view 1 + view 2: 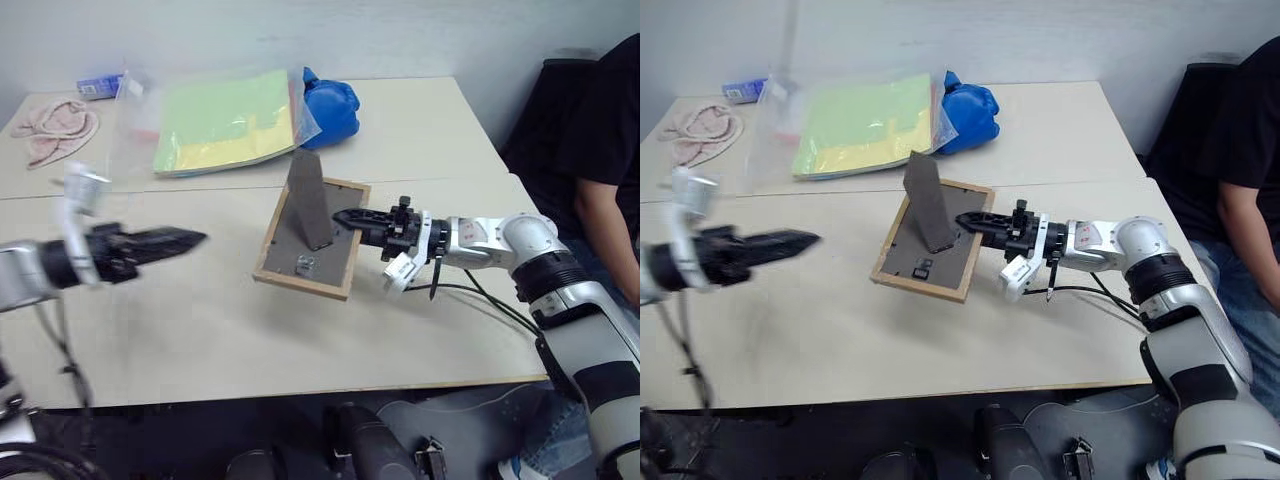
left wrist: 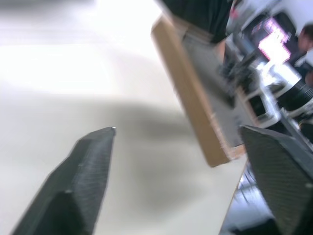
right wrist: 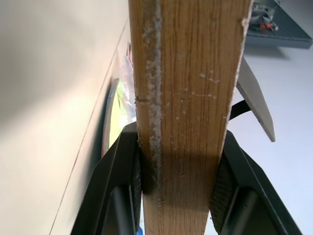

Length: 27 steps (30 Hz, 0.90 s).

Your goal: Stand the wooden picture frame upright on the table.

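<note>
The wooden picture frame (image 1: 311,240) was held up off the counter (image 1: 200,330), back showing, stand flap raised, its long axis running away from me. My right end effector (image 1: 345,219) was clamped on the frame's right-hand edge, fingers either side of the wood. My left end effector (image 1: 180,240), fingers apart, hung well clear to the left, so the right arm was nearer.

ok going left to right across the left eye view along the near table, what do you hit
left gripper → wooden picture frame with its stand up → right gripper shut on the frame's edge → person seated beside the table
</note>
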Each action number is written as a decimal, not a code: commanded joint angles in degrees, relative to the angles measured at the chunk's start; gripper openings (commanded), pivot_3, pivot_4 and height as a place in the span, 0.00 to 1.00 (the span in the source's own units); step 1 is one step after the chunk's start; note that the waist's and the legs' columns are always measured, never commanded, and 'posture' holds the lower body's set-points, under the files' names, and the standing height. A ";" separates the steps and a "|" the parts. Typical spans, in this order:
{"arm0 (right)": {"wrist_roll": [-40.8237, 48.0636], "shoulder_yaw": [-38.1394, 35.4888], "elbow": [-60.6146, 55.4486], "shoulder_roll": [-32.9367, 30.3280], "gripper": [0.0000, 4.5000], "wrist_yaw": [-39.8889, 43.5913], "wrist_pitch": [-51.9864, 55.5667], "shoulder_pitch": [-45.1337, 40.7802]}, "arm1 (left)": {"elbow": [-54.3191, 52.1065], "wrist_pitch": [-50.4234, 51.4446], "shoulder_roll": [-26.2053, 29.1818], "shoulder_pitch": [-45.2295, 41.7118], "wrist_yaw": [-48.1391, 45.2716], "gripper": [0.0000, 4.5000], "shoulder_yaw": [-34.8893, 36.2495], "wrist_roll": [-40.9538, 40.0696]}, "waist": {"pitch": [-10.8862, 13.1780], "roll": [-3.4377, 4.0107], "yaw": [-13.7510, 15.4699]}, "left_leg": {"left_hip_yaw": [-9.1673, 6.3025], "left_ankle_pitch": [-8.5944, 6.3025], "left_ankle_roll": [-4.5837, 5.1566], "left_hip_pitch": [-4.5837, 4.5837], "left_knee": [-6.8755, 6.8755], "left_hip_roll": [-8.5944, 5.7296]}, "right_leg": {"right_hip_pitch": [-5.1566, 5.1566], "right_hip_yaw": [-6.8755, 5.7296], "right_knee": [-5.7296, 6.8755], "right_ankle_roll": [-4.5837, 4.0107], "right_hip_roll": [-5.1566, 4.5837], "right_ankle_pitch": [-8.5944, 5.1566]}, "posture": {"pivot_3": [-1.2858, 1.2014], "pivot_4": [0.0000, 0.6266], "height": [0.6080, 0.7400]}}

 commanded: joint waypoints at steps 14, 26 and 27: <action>101.28 -12.32 -25.53 14.79 0.28 79.16 96.09 17.44 | -22.17 -24.99 -5.55 16.20 2.63 1.00 -6.42 4.79 | -0.01 -0.17 2.42 | -0.84 -0.06 0.10 -0.17 0.10 0.01 | 0.35 -0.40 -0.28 0.09 -0.03 0.06 | 0.52 0.24 1.00; 89.16 -14.27 -33.62 11.65 0.96 84.95 93.03 24.73 | -16.94 -29.19 -3.23 13.50 2.30 1.00 -11.25 4.62 | 0.00 -0.15 2.29 | -0.84 -0.06 0.12 -0.29 0.06 0.01 | 0.30 -0.47 -0.41 0.11 -0.03 0.07 | 0.52 0.24 1.00; 89.13 -14.71 -35.30 9.91 0.99 85.74 94.44 24.95 | -16.55 -29.41 -3.11 13.42 2.32 1.00 -11.43 4.67 | 0.01 -0.14 2.40 | -0.84 -0.06 0.12 -0.30 0.06 0.01 | 0.29 -0.47 -0.42 0.11 -0.03 0.07 | 0.52 0.24 1.00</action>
